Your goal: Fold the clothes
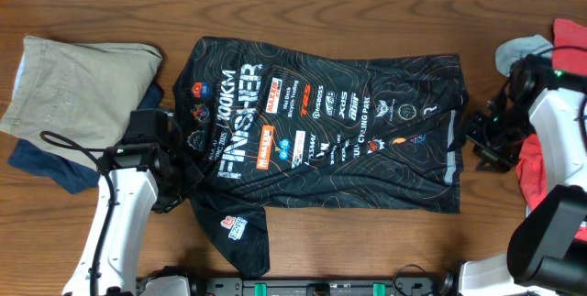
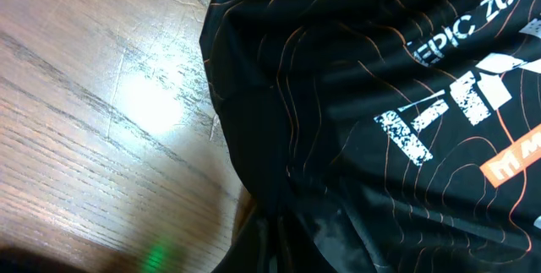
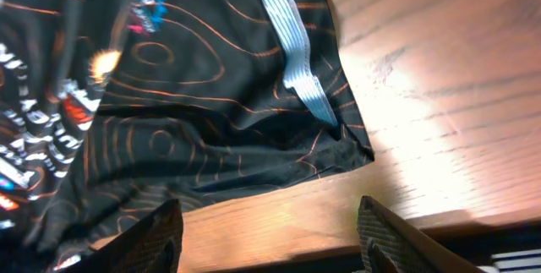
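We find the left hand closed on the left edge of the jersey, with cloth puckered into it. The right hand is open and empty, just off the jersey's right corner over bare desk. The jersey lies flat mid-desk, its long axis running left to right between both hands. The fabric is thin, slick and black with orange lines; a pale ribbed strip runs beside the corner.

A brown wood-grain table is covered across the middle by a spread-out black short-sleeved jersey with orange contour lines and white lettering. At the left end, a folded beige garment is laid partly over a navy garment. A red cloth is heaped at the right end.
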